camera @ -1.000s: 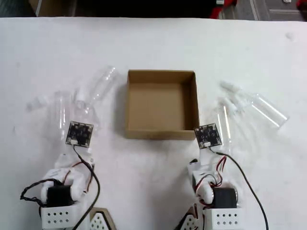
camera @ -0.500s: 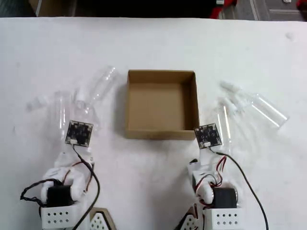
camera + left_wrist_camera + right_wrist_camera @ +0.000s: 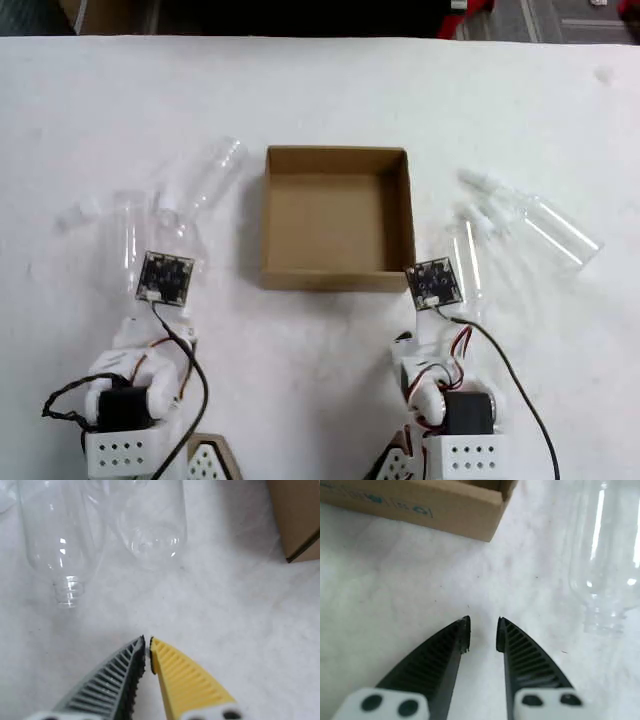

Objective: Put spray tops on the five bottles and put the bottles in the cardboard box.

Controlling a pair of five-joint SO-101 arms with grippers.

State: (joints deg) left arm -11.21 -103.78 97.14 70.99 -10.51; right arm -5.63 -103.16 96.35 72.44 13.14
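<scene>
While both arms sit drawn back at the near side of the surface [image 3: 320, 90], your left claw [image 3: 147, 644] is pressed together, its grey and yellow tips meeting with nothing caught between them; you cannot tell whether those tips touch the white cover or hang just above it. Straight ahead of that claw and slightly to its left lies the neck-first bottle [image 3: 60, 530], clear and on its side, its bare threaded mouth turned back toward the tips and near them but not touching. Just beside it, ahead and slightly to the claw's right, lies the base-first bottle [image 3: 150, 525], its round bottom facing the claw. Farther ahead you have a slanted bottle [image 3: 212, 168], also on its side. The cardboard box [image 3: 335, 278] stands open between the two arms, ahead and to the right of your left claw, ahead and to the left of your right claw [image 3: 483, 630]. That right claw stands a little apart, the two black tips separated by a narrow gap with only bare surface showing between them. Ahead and to its right lies the right-hand bottle [image 3: 605, 550], on its side with its uncapped mouth pointing back toward the claw. Well beyond it rests the far bottle [image 3: 562, 232], laid at an angle, with loose white spray tops [image 3: 482, 184] lying between that bottle and the box
</scene>
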